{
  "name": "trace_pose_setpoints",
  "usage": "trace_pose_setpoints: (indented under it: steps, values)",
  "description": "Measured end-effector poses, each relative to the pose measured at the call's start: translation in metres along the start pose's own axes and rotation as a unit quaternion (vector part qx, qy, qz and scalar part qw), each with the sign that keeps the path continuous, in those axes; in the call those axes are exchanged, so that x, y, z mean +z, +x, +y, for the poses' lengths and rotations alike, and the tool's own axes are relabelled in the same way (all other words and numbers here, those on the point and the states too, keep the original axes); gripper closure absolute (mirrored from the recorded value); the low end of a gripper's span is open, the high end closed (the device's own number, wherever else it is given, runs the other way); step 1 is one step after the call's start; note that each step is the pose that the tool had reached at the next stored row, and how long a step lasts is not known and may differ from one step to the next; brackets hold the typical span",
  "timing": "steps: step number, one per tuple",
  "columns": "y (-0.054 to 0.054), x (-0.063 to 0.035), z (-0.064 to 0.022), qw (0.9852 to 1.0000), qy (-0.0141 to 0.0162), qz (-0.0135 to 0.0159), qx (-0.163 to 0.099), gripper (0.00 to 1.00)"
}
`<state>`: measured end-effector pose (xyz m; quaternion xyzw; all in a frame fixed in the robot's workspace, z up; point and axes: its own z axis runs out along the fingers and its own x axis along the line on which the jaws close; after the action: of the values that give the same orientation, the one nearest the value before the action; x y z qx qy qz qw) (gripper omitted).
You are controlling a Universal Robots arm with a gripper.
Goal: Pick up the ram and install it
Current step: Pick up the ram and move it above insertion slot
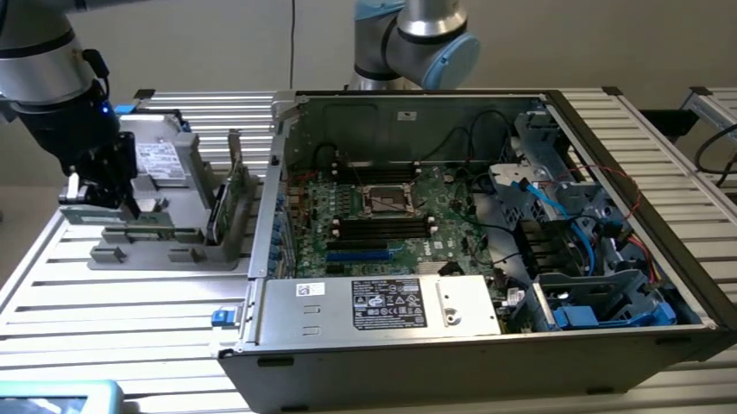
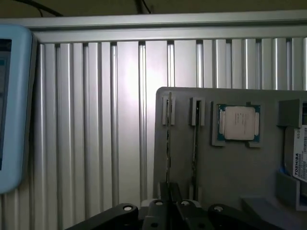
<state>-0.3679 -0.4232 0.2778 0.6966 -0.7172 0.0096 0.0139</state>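
**Item: the ram [image 2: 169,143], one stick, held on edge in the gripper above the grey holder tray [image 2: 230,177].**

- Pincer: the gripper [image 2: 169,199] has its fingers drawn together on the stick's upper edge, as far as you can judge from the wrist view.
- Handling: judge it light, stiff and thin. It is fragile at the chips and along the contact edge, and it will twist if held off-centre. Take it by the bare top edge near mid-length, flat faces between the pads, and keep it square to its slot.
- Just beside: a second stick [image 2: 195,143], parallel in its own slot, close enough to be nudged.
- Near, same tray: a processor chip [image 2: 238,123] and a Toshiba-labelled drive [image 2: 300,158].
- Under all of these: the ribbed aluminium table [image 2: 96,120].
- Farther, toward the exterior view's right: an upright green card [image 1: 236,194], then the open computer case [image 1: 381,345], close beside the tray, with the memory slots [image 1: 381,226] on its board.
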Motion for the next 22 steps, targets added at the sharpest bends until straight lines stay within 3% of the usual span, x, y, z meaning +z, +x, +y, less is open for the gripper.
trace_pose_setpoints:
  steps: [3,8,13,22]
  values:
    - [0.000,-0.0069,-0.0006,1.0000,0.0007,0.0019,0.000,0.87]
    - [0.000,-0.0167,-0.0082,1.0000,0.0008,0.0021,0.000,0.87]
    - [0.001,-0.0284,-0.0201,1.0000,0.0008,0.0007,0.000,0.87]
    - [0.001,-0.0585,-0.0431,1.0000,0.0007,-0.0021,0.000,0.87]
